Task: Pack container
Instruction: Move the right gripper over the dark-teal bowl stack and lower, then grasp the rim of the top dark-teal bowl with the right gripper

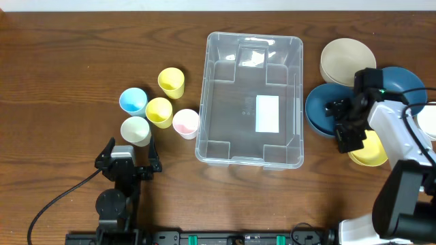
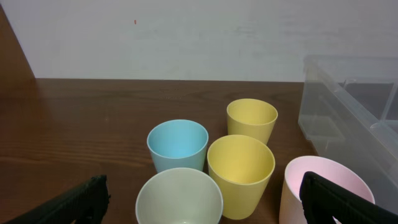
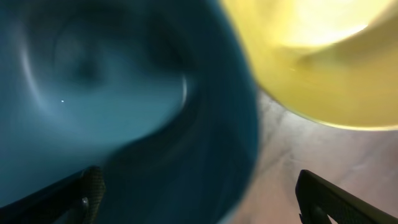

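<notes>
Zero packed: the container [image 1: 228, 102] holds only the white label [image 1: 267, 113] on its base, so the whole job is judged to lie ahead.
Container: one, clear, upright on the table [image 1: 61, 54], with cups on one side and bowls on the other.
Cups: five, all left of the container. They are one yellow cup [image 1: 172, 82], a second yellow cup [image 1: 159, 111], one blue cup [image 1: 133, 100], one pale green cup [image 1: 135, 130], and one pink cup [image 1: 185, 123] just beside the container's left wall.
Bowls: at least four, all right of the container. They are one beige bowl [image 1: 340, 58], one dark blue bowl [image 1: 405, 78], one lighter blue bowl [image 1: 320, 109] and one yellow bowl [image 1: 371, 156]. A pale shape at the frame edge beyond them cannot be identified.
Left gripper [image 1: 129, 153]: released, fingers wide, grasping nothing; left of the container, near the pale green cup.
Right gripper [image 1: 349, 136]: fingers spread, nothing between them; right of the container, over the dark blue bowl and yellow bowl.
Left to do: by judgement, every cup and bowl.
</notes>
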Controlling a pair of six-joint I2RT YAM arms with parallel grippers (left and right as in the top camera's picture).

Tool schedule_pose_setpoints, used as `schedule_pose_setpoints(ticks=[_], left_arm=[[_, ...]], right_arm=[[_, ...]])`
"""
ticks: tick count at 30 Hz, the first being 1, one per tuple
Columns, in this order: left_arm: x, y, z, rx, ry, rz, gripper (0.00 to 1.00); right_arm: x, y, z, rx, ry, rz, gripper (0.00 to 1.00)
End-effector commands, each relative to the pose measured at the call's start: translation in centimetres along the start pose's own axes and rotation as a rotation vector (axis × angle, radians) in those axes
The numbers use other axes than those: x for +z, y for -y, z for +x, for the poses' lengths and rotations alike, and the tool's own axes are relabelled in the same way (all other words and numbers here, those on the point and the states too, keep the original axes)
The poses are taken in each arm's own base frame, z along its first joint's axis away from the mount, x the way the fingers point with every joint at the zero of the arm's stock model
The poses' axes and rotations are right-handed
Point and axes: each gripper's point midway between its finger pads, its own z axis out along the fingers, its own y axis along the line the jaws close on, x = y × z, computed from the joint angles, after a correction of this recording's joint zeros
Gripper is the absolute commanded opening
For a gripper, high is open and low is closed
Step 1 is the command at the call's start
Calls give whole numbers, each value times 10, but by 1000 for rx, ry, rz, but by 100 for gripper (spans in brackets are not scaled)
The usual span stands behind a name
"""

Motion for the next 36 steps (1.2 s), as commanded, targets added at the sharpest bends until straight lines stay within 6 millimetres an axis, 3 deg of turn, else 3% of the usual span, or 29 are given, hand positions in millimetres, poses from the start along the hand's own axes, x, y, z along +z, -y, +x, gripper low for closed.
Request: schedule_pose_setpoints(ticks=[1, 8, 15, 20, 24, 36], left_arm=[[1, -1, 17, 16, -50, -3, 98], [1, -1, 17, 16, -50, -3, 98], [1, -1, 17, 16, -50, -3, 98], [1, -1, 17, 16, -50, -3, 98], [1, -1, 17, 16, -50, -3, 98], [1, -1, 17, 16, -50, -3, 98]], right_arm=[[6, -5, -1, 7, 9, 8, 99], [11, -4, -5, 7, 28, 26, 76], [13, -1, -6, 5, 37, 40, 25], [13, -1, -6, 5, 37, 40, 17], [13, 0, -6, 5, 36, 44, 1], [1, -4, -11, 16, 50, 5, 1]])
